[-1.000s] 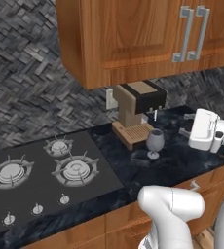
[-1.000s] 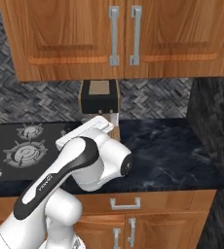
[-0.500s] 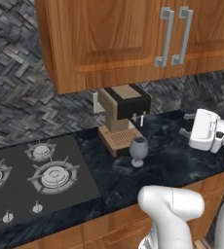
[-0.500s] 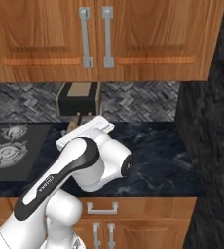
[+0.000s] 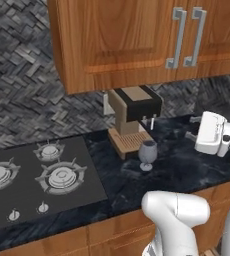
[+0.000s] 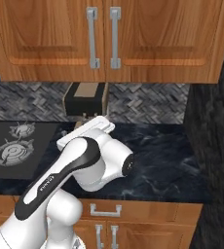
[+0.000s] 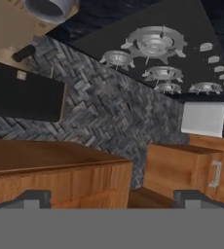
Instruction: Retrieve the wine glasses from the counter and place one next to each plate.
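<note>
Translucent wine glass (image 5: pixel 147 154), glossy marble counter (image 5: pixel 177 160)

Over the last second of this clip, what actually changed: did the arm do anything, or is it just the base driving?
The base was moving: both base views shift, so the cooktop and coffee machine slide across the picture without moving on the counter. Nothing was grasped or released. The wine glass stands untouched before the coffee machine, and the tool stays open and empty, held above the counter to the glass's right.
</note>
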Available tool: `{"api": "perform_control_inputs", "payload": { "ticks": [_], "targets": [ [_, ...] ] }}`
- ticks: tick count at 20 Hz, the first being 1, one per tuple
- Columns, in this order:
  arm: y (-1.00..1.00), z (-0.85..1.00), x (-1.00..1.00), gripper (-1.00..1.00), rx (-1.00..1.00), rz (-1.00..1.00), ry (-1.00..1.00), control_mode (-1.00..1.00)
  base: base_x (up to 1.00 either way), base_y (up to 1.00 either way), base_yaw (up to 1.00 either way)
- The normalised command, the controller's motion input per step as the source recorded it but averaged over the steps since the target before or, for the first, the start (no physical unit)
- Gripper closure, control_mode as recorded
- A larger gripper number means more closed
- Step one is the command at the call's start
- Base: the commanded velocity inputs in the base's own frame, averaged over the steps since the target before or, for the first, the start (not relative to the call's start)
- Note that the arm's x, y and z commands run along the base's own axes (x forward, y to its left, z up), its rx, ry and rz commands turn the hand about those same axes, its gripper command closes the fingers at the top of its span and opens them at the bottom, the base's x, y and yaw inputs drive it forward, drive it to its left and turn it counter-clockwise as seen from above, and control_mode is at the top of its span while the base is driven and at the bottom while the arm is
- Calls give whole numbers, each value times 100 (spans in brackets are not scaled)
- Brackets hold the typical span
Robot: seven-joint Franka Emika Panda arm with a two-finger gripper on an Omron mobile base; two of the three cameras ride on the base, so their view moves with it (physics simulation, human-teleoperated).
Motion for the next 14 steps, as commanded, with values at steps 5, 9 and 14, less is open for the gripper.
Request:
{"api": "perform_control_inputs", "payload": {
  "ticks": [5,9,14],
  "targets": [
    [0,0,0,-100,0,0,0,100,0,-12,32],
    [0,0,0,-100,0,0,0,100,3,-16,30],
    [-3,-6,4,-100,0,1,0,-100,11,-5,9]
  ]
}}
